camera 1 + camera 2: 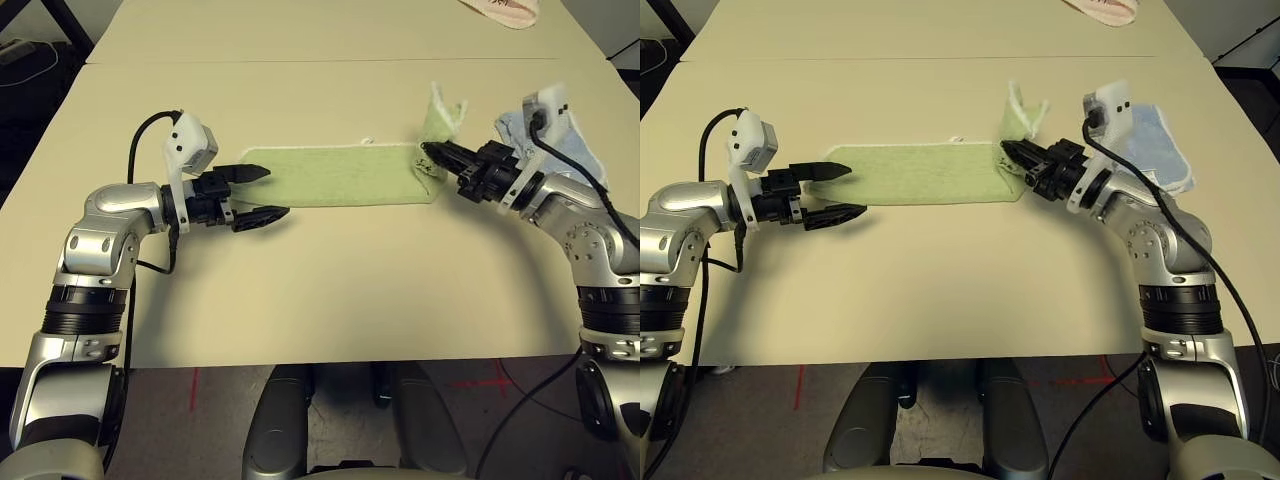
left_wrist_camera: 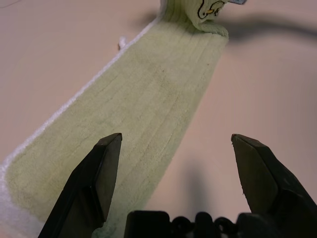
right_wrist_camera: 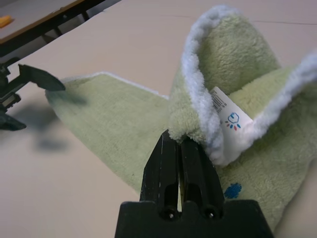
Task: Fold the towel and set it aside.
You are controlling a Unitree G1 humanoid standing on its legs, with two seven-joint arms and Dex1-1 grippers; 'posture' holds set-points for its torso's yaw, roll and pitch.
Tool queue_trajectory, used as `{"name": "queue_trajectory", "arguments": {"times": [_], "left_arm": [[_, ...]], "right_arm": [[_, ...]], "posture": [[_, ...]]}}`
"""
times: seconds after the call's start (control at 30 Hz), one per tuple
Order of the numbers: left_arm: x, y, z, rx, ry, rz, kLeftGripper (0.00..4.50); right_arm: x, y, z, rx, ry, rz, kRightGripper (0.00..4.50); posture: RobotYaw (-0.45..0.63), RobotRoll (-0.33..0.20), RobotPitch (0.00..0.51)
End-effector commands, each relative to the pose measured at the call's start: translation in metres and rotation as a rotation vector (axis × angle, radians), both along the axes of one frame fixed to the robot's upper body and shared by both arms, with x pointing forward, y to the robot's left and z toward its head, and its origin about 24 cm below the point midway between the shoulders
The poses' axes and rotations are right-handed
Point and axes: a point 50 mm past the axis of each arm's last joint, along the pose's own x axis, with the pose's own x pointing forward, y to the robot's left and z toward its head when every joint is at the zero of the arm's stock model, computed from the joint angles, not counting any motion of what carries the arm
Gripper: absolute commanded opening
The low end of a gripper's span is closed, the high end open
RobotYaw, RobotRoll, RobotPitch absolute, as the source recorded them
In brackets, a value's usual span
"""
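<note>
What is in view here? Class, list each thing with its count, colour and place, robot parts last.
Towel: one, light green with white edging, lying across the table's middle, its right end lifted.
Blue cloth: one, light blue, on the table behind the right arm.
Pink cloth: one, pink, far edge of the table.
Table: one, beige.
Left gripper: one, black, open at the towel's left end.
Right gripper: one, black, shut on the towel's right end.
</note>
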Motion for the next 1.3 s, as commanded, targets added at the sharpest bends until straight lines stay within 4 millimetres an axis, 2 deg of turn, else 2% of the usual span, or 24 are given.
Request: {"name": "queue_trajectory", "arguments": {"times": [0.03, 0.3, 0.6, 0.77, 0.9, 1.2, 1.3], "left_arm": [[0.000, 0.003, 0.001, 0.011, 0.002, -0.003, 4.50], [0.000, 0.004, 0.002, 0.015, 0.000, 0.005, 4.50], [0.001, 0.005, 0.002, 0.015, -0.003, 0.014, 4.50], [0.002, 0.004, 0.001, 0.006, 0.002, 0.017, 4.50], [0.003, 0.003, 0.001, 0.009, 0.001, 0.015, 4.50], [0.003, 0.006, 0.001, 0.018, 0.002, 0.017, 4.50], [0.004, 0.005, 0.002, 0.020, 0.001, 0.016, 4.50]], "right_arm": [[-0.001, 0.014, -0.001, -0.021, 0.002, 0.049, 0.03], [-0.002, 0.035, -0.008, -0.043, 0.021, 0.110, 0.03], [-0.004, 0.043, -0.025, -0.207, 0.026, 0.150, 0.03], [-0.003, 0.053, -0.032, -0.222, 0.038, 0.170, 0.03], [-0.001, 0.062, -0.034, -0.212, 0.035, 0.165, 1.14], [0.002, 0.062, -0.028, -0.197, 0.016, 0.174, 4.48], [0.001, 0.059, -0.019, -0.153, -0.001, 0.198, 4.48]], "posture": [[0.08, 0.000, 0.220], [0.08, 0.000, 0.220], [0.09, 0.000, 0.220], [0.08, 0.000, 0.219], [0.08, 0.000, 0.219], [0.08, 0.000, 0.207], [0.08, 0.000, 0.207]]}}
